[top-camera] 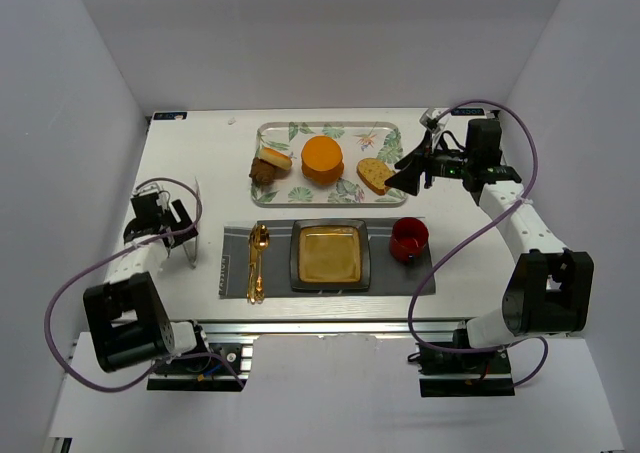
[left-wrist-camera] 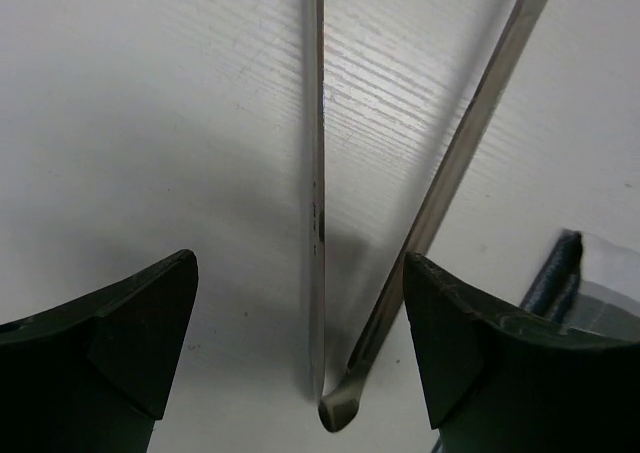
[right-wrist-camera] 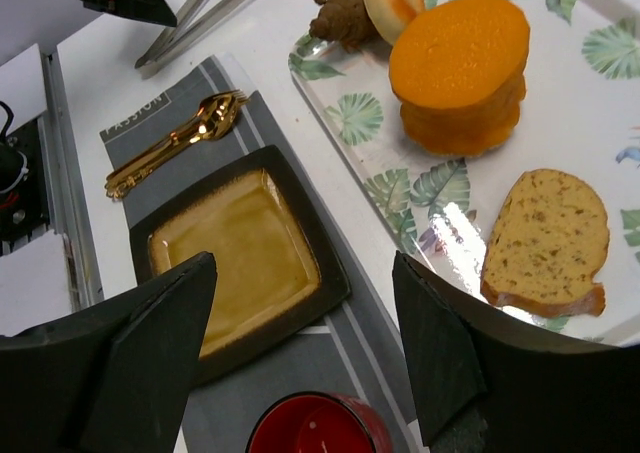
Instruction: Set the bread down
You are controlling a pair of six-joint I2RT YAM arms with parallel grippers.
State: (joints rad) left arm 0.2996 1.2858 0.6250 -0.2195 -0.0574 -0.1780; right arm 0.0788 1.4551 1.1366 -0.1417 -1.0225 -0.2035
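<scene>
The bread (top-camera: pixel 375 176), a tan speckled slice with a brown crust, lies flat at the right end of the leaf-patterned tray (top-camera: pixel 300 197). In the right wrist view the bread (right-wrist-camera: pixel 548 238) sits just above the right finger. My right gripper (top-camera: pixel 411 177) hovers open and empty beside the tray's right end, just right of the bread; between its fingers (right-wrist-camera: pixel 305 343) I see the placemat and plate corner. My left gripper (top-camera: pixel 178 225) is at the table's left side, open (left-wrist-camera: pixel 300 343), with the two metal arms of a pair of tongs (left-wrist-camera: pixel 318 223) lying between its fingers, untouched.
A round orange food (top-camera: pixel 322 159) and a brown chunk (top-camera: pixel 270 165) share the tray. On the grey placemat (top-camera: pixel 234 273) sit a square yellow-brown plate (top-camera: pixel 362 258), a red cup (top-camera: pixel 409 239) and gold cutlery (top-camera: pixel 257 261). White walls enclose the table.
</scene>
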